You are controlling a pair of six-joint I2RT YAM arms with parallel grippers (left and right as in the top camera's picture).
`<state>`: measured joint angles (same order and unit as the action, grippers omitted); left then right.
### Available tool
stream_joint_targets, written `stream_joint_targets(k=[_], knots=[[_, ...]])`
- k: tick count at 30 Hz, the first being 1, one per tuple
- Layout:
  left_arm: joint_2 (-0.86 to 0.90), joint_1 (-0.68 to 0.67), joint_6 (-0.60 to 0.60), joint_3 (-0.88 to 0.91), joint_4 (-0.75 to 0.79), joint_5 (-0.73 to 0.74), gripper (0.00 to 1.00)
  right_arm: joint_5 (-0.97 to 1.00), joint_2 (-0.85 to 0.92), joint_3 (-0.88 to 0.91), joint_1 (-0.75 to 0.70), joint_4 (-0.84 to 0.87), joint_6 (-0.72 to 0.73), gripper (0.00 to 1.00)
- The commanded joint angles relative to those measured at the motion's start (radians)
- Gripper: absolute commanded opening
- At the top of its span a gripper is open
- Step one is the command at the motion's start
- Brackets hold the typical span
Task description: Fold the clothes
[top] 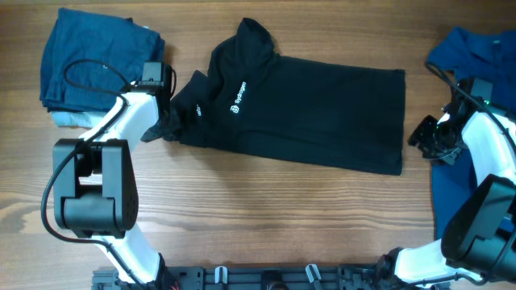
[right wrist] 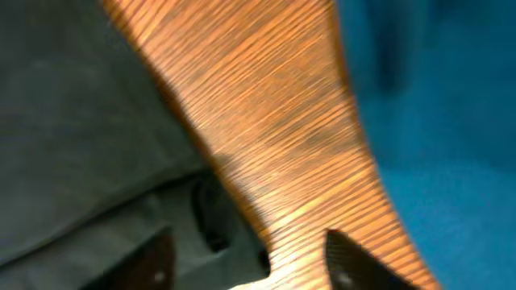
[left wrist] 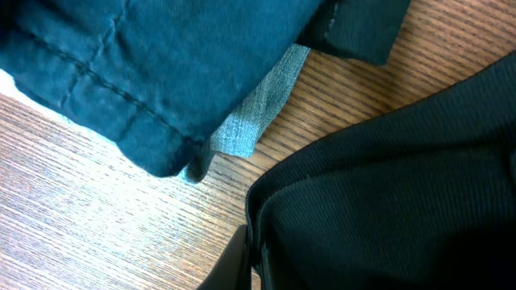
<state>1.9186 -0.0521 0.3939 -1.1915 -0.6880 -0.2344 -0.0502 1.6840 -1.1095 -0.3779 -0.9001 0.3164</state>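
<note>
A black shirt [top: 306, 105] with a small white logo lies spread across the middle of the table, collar at the upper left. My left gripper [top: 164, 122] is shut on the shirt's left sleeve edge; the left wrist view shows the black ribbed fabric [left wrist: 387, 201] pinched against a finger [left wrist: 242, 262]. My right gripper [top: 425, 137] is open and empty, just right of the shirt's bottom right edge. In the right wrist view its left finger hangs over the black fabric, its right one over bare wood.
A stack of folded dark blue clothes [top: 89, 60] lies at the back left, a pale denim piece [left wrist: 258, 113] under it. Blue garments [top: 476, 48] lie at the right edge, also in the right wrist view [right wrist: 435, 121]. Bare wood runs along the front.
</note>
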Motion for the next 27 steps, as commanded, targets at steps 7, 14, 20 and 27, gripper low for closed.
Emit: stream_joint_targets(k=[7,14,20,27], knots=[[-0.007,0.006,-0.001,-0.004,-0.008,0.010,0.09,-0.154,-0.006,0.153,-0.003,0.064,0.020,0.62],[-0.007,0.006,-0.001,-0.004,-0.011,0.010,0.09,-0.118,-0.006,0.249,-0.003,0.212,0.000,0.38],[-0.007,0.006,-0.001,-0.004,-0.012,0.010,0.09,0.000,-0.006,0.260,-0.003,0.257,0.002,0.04],[-0.007,0.007,-0.002,-0.004,-0.026,0.005,0.08,0.085,-0.006,0.236,-0.068,0.309,0.001,0.04]])
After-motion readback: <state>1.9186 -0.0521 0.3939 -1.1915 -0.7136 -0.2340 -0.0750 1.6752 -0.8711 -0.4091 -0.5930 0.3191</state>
